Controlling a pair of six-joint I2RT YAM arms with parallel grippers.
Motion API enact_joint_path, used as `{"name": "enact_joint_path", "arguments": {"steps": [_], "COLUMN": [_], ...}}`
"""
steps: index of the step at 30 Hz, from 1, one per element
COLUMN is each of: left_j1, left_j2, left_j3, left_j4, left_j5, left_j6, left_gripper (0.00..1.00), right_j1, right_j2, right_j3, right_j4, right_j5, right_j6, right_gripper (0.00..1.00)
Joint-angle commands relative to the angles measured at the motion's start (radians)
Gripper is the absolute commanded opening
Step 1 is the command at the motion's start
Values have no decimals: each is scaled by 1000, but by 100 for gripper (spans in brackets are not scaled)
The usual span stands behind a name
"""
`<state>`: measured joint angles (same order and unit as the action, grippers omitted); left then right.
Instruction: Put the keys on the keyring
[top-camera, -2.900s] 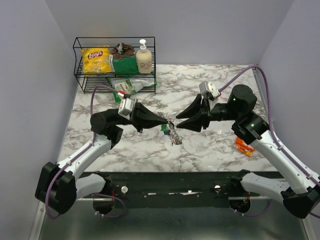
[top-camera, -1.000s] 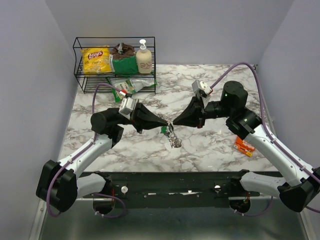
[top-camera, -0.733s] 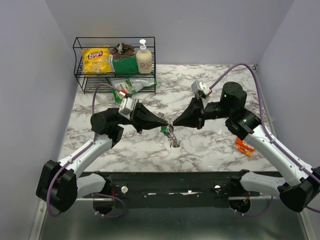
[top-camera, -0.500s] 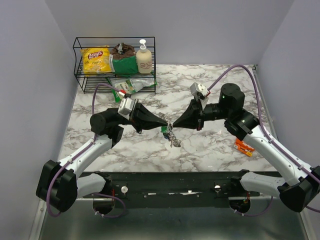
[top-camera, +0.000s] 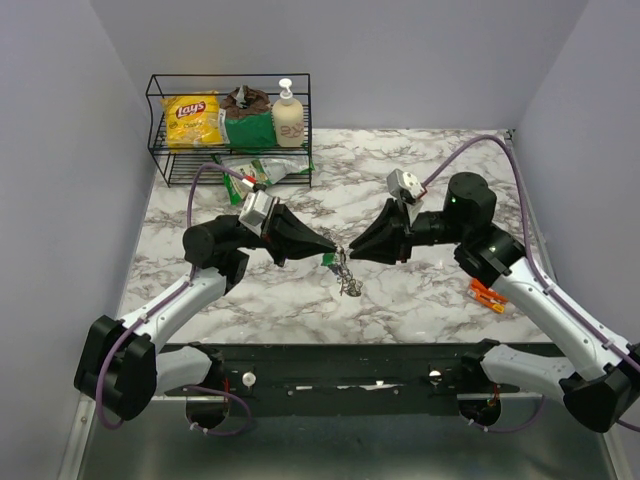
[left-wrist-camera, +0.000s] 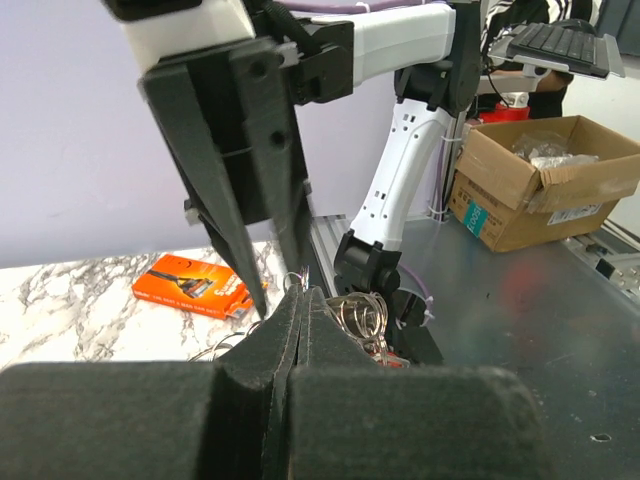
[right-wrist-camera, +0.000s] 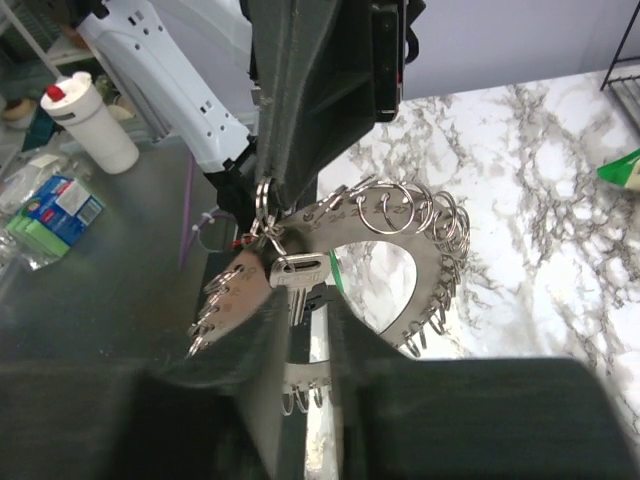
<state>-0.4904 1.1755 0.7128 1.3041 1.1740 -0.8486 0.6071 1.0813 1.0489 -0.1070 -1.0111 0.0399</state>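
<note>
Your left gripper (top-camera: 333, 246) has its black, wedge-shaped fingers pressed flat together, pinching a thin wire split ring at the top of the keyring (right-wrist-camera: 428, 262). The keyring is a crescent of brushed steel plate with a row of small round split rings threaded along its outer edge. It hangs free of the marble-patterned worktop (top-camera: 420, 300), between your two arms.

The keys (right-wrist-camera: 295, 274) sit at the upper end of that crescent, just below the left gripper's tips. You can see one flat, silver-coloured key with a squared head hanging blade down, and a speck of red plastic beside it. From above, a small green plastic head shows just under the left gripper.

Your right gripper (top-camera: 350, 251) points at the same spot from the other side. Its long tapered fingers stand a narrow gap apart, and their tips reach the wire rings. The silver key's blade hangs just in front of that gap. You cannot tell from these views whether either finger touches the key.

A flat, glossy orange packet (top-camera: 488, 294) lies on the worktop beside the right arm. A black wire rack (top-camera: 160, 130) at the far left corner holds a crinkled yellow crisp bag (top-camera: 193, 119) and a cream pump bottle (top-camera: 287, 115).
</note>
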Motion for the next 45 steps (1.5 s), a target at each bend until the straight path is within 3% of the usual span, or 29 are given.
{"name": "enact_joint_path", "arguments": {"steps": [1,3,6,15,29,45], "left_j1": [0,0,1,0,0,0], "left_j2": [-8,-7,-7,-7,-4,-31], "left_j3": [42,43,43,40,40,36], "left_j4": [130,129,127,130,138,63], "left_j5": [-27,-24,-24,-19,-23,-36], "left_j6": [-7,-7,-9,-20,-20,39], "left_gripper": [0,0,0,0,0,0], "right_j1": [-3,-3,-3,-3,2,54], "right_j2": [-50,-52,-55,-15,40,61], "right_j3": [8,14,22,83,123,138], "right_j4": [-11,-28,-37,-36,58,49], "right_j5": [40,39,40,-7,-90,-32], "right_j6": [-31,-31,-31,-31,54,75], "right_gripper": [38,48,55,59,52,43]}}
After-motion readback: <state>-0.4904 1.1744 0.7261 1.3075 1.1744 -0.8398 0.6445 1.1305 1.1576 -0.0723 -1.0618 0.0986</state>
